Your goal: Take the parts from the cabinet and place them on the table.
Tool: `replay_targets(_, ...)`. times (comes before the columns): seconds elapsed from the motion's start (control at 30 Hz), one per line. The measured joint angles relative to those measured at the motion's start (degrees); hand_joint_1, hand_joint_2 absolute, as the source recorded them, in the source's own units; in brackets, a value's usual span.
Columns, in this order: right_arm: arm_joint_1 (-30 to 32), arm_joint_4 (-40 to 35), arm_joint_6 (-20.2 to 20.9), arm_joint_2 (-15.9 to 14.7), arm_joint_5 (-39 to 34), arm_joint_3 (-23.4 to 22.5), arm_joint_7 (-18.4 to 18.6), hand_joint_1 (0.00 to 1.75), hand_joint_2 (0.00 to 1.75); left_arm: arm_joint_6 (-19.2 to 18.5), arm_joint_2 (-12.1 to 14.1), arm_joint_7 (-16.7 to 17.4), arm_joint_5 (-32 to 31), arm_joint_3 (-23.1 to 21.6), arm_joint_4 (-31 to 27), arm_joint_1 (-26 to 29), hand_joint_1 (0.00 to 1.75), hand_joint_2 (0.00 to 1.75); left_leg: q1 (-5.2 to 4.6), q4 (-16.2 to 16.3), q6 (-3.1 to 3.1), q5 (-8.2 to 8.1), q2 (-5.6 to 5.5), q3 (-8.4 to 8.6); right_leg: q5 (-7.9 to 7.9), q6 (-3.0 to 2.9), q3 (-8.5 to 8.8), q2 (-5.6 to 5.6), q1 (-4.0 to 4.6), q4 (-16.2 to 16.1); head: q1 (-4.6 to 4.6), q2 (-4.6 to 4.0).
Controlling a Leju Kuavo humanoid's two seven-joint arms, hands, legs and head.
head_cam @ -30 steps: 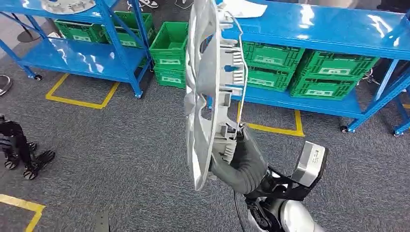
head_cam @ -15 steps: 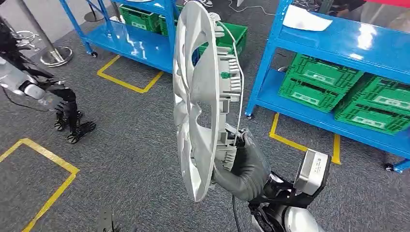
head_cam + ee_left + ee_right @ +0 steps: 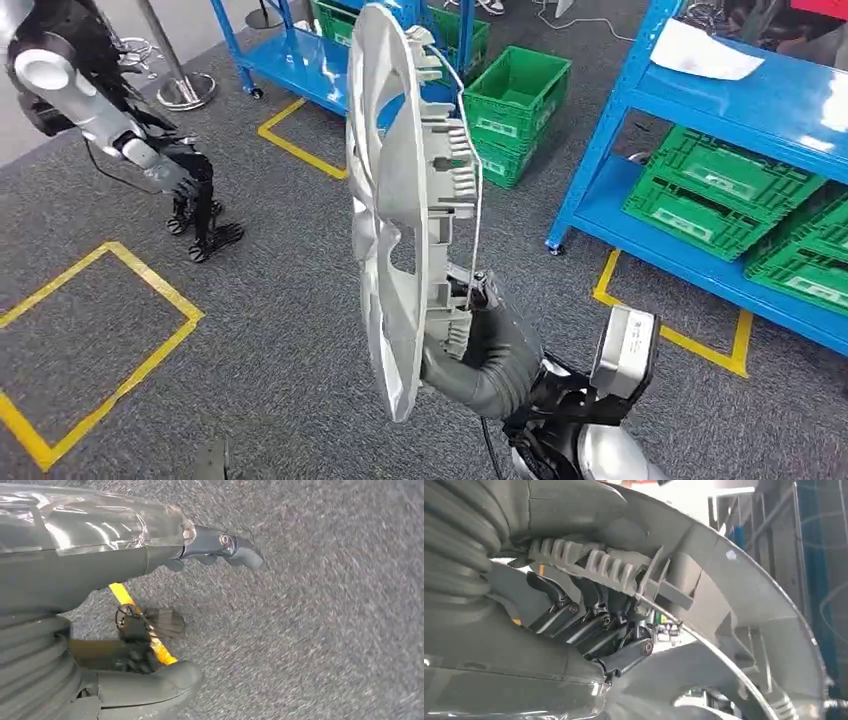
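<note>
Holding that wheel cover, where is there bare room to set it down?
Bare carpet: inside the yellow floor outline and between it and the blue rack. Crowded: rack shelves hold green crates. Right hand grips the wheel cover.

No lettering, brand, number or sign can be read anywhere. White label panels sit on the fronts of the green crates (image 3: 512, 100) stacked on and beside the blue shelving (image 3: 740, 110), but their print is too small and blurred to make out. A white sheet (image 3: 705, 50) lies on the top shelf of that shelving with no legible writing. The small box (image 3: 625, 352) at the robot's right wrist carries a faint dark mark that cannot be deciphered. The silver wheel cover (image 3: 385, 220) bears no readable marking.
</note>
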Motion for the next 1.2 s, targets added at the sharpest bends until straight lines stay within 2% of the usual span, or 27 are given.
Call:
replay_targets(0.13,0.2,-0.1,0.9,-0.1,0.0,0.3,-0.2,1.75,1.75,-0.5,0.1,-0.1,0.9,0.0,-0.1,0.2,0.00,1.75,-0.38,0.0,1.31,0.62,-3.42,-0.76,-0.14,1.51,0.65,-2.51,-0.19,-0.4,0.22,0.00)
replay_targets(0.17,0.3,-0.1,1.2,-0.1,0.0,0.3,-0.5,1.75,1.75,-0.7,0.1,-0.3,1.1,0.0,-0.1,0.3,0.00,1.75,0.23,-0.5,1.90,1.17,-4.36,-0.38,-0.80,2.11,0.39,-1.30,-0.49,0.0,0.22,0.00)
replay_targets(0.2,0.5,-0.2,1.5,-0.1,0.0,0.3,-0.9,1.75,1.75,-0.8,0.2,-0.4,1.2,0.0,-0.1,0.2,0.00,1.75,0.18,-0.5,2.20,1.35,-5.21,-0.52,-2.30,2.16,-0.19,1.71,-0.57,1.7,0.48,0.00)
replay_targets(0.23,0.8,-0.3,1.7,-0.2,-0.2,0.3,-1.2,1.75,1.75,-0.8,0.2,-0.5,1.3,0.0,-0.1,0.1,0.00,1.75,0.13,-0.5,2.44,1.49,-6.11,-0.65,-4.84,2.05,-1.94,3.62,-0.55,5.8,0.92,0.00)
replay_targets(0.3,1.5,-0.4,2.5,-0.3,-1.1,0.3,-2.0,1.75,1.75,-0.8,0.2,-1.1,1.7,0.0,-0.1,0.2,0.00,1.75,-0.21,-0.5,2.73,1.59,-8.01,-0.77,-9.15,1.96,-6.53,4.80,-0.48,15.8,1.51,0.00)
replay_targets(0.33,1.8,-0.4,2.8,-0.3,-1.7,0.3,-2.3,1.75,1.75,-0.9,0.2,-1.4,2.0,0.0,-0.1,0.4,0.00,1.75,-0.37,-0.4,2.79,1.62,-9.08,-0.77,-9.61,1.82,-8.13,4.88,-0.41,18.8,1.81,0.00)
replay_targets(0.37,2.1,-0.4,3.2,-0.3,-2.2,0.3,-2.6,1.75,1.75,-0.9,0.2,-1.6,2.2,0.1,-0.1,0.6,0.00,1.75,-0.49,-0.4,2.79,1.63,-10.17,-0.66,-8.44,1.60,-8.35,4.96,-0.27,18.6,1.92,0.00)
replay_targets(0.4,2.3,-0.4,3.5,-0.4,-2.6,0.3,-2.8,1.75,1.75,-0.9,0.2,-1.9,2.5,0.1,-0.1,0.8,0.00,1.75,-0.58,-0.4,2.79,1.63,-11.17,-0.52,-5.99,1.30,-7.39,5.14,-0.17,15.8,2.08,0.00)
replay_targets(0.43,2.4,-0.4,3.7,-0.4,-3.0,0.3,-3.0,1.75,1.75,-0.9,0.2,-2.0,2.5,0.1,-0.1,0.9,0.00,1.75,-0.71,-0.4,2.79,1.62,-12.11,-0.35,-3.05,0.95,-5.61,5.59,-0.12,11.3,2.21,0.00)
replay_targets(0.47,2.4,-0.4,4.0,-0.5,-3.1,0.3,-3.1,1.75,1.75,-0.9,0.2,-2.2,2.6,0.2,-0.1,1.0,0.00,1.75,-0.78,-0.3,2.72,1.58,-13.13,-0.15,0.44,0.49,-3.04,7.05,-0.08,4.9,2.27,0.00)
replay_targets(0.5,2.4,-0.4,4.1,-0.5,-3.4,0.3,-3.1,1.75,1.75,-0.9,0.1,-2.2,2.6,0.2,-0.1,1.0,0.00,1.75,-0.68,-0.3,2.69,1.57,-13.56,-0.33,0.72,0.01,-2.14,9.15,-0.10,2.4,2.25,0.00)
replay_targets(0.53,2.5,-0.5,4.4,-0.5,-3.5,0.3,-3.1,1.75,1.75,-0.9,0.2,-2.2,2.6,0.2,-0.1,0.9,0.00,1.75,-0.97,0.2,2.45,1.45,-14.58,-0.75,0.44,-0.17,-1.41,9.43,-0.29,0.7,1.86,0.00)
replay_targets(0.63,2.3,-0.5,4.6,-0.6,-3.6,0.3,-3.1,1.75,1.75,-0.8,0.2,-2.1,2.9,0.2,-0.1,1.4,0.00,1.75,-0.46,-0.1,1.45,1.98,-16.06,-1.48,0.41,-0.60,-1.35,8.07,0.18,0.7,2.03,0.00)
replay_targets(0.67,2.3,-0.5,4.6,-0.5,-3.7,0.3,-3.1,1.75,1.75,-0.8,0.4,-2.1,3.0,0.2,0.0,1.4,0.00,1.75,-0.63,0.1,1.25,1.76,-16.34,-1.66,0.80,-1.05,-1.03,7.14,-0.50,-0.1,1.92,0.00)
replay_targets(0.7,2.3,-0.5,4.7,-0.5,-3.7,0.3,-3.1,1.75,1.75,-0.7,0.5,-2.1,3.0,0.2,0.0,1.5,0.00,1.75,-1.17,1.4,1.02,0.68,-10.74,-2.20,0.92,-1.30,-0.82,6.64,-0.38,-0.3,1.71,0.00)
replay_targets(0.73,2.3,-0.6,4.7,-0.5,-3.7,0.2,-3.1,1.75,1.75,-0.7,0.5,-2.1,3.0,0.3,-0.1,1.3,0.00,1.75,-0.89,4.8,0.60,-1.49,-7.99,-3.89,0.91,-1.46,-0.74,5.91,-0.27,-0.4,0.80,0.00)
replay_targets(0.8,2.5,-0.5,4.7,-0.6,-3.7,0.3,-3.2,1.75,1.75,-0.8,0.5,-2.1,3.0,0.3,-0.1,1.1,0.00,1.75,0.04,14.4,-0.13,-5.79,-7.40,-8.86,0.74,-1.50,-0.74,4.32,-0.12,-0.3,0.61,0.00)
replay_targets(0.83,2.4,-0.5,4.7,-0.6,-3.7,0.3,-3.2,1.75,1.75,-0.8,0.4,-2.1,3.0,0.3,-0.1,1.2,0.00,1.75,0.35,17.7,-0.44,-6.72,-7.50,-10.67,0.68,-1.45,-0.74,3.54,-0.16,-0.3,0.46,0.00)
replay_targets(0.87,2.5,-0.5,4.7,-0.6,-3.7,0.3,-3.1,1.75,1.75,-0.7,0.4,-2.1,3.0,0.3,-0.1,1.3,0.00,1.75,0.67,18.4,-0.72,-6.19,-7.50,-11.13,0.60,-1.32,-0.68,2.85,-0.21,-0.3,0.35,0.00)
replay_targets(0.9,2.4,-0.5,4.7,-0.6,-3.7,0.2,-3.2,1.75,1.75,-0.7,0.4,-2.1,3.0,0.3,-0.1,1.3,0.00,1.75,0.98,16.4,-0.93,-4.51,-7.42,-10.16,0.49,-1.16,-0.59,2.19,-0.26,-0.3,0.22,0.00)
replay_targets(0.93,2.4,-0.5,4.8,-0.6,-3.7,0.3,-3.1,1.75,1.75,-0.7,0.5,-2.1,3.0,0.3,-0.1,1.3,0.00,1.75,1.15,12.9,-1.09,-2.45,-6.98,-8.23,0.39,-0.99,-0.44,1.63,-0.31,-0.3,0.17,0.00)
replay_targets(0.97,2.3,-0.5,5.0,-0.6,-3.6,0.2,-3.1,1.75,1.75,-0.7,0.5,-2.1,3.0,0.3,-0.1,1.2,0.00,1.75,1.22,6.2,-1.17,0.49,-5.68,-4.47,0.17,-0.66,-0.10,0.95,-0.42,-0.3,0.15,0.00)
replay_targets(1.0,2.2,-0.5,5.2,-0.6,-3.6,0.3,-3.1,1.75,1.75,-0.7,0.5,-2.1,3.0,0.3,-0.1,1.2,0.00,1.75,1.03,1.5,-1.12,1.72,-1.26,-1.57,-0.07,-0.26,0.30,0.58,-0.20,-0.3,0.04,0.00)
replay_targets(1.03,2.1,-0.6,5.5,-0.6,-3.5,0.2,-3.1,1.75,1.75,-0.6,0.5,-1.9,3.0,0.3,-0.1,0.8,0.00,1.75,0.53,0.7,-0.70,1.06,-1.14,-1.17,-0.43,0.30,0.26,0.09,0.21,0.0,-0.42,0.00)
replay_targets(1.1,1.8,-0.8,5.9,-0.7,-2.9,0.2,-2.7,1.75,1.75,-0.7,0.5,-1.8,2.8,0.3,-0.2,0.7,0.00,1.75,0.31,0.7,0.42,1.17,-2.85,-1.81,-0.51,0.79,0.56,-1.13,0.06,-0.2,0.39,0.00)
replay_targets(1.17,1.7,-0.9,6.1,-0.8,-2.1,0.3,-2.1,1.75,1.75,-0.7,0.6,-1.7,2.7,0.3,-0.2,0.7,0.00,1.75,0.11,0.4,1.36,1.50,-4.46,-1.74,-0.68,1.70,1.00,-2.37,-0.29,-0.5,0.30,0.00)
replay_targets(1.2,1.5,-0.9,6.1,-0.9,-1.7,0.3,-1.6,1.75,1.75,-0.7,0.5,-1.7,2.6,0.3,-0.2,0.7,0.00,1.75,0.35,0.1,1.79,1.79,-5.14,-1.64,-1.83,1.91,0.76,-0.02,-0.62,0.5,0.50,-0.02)
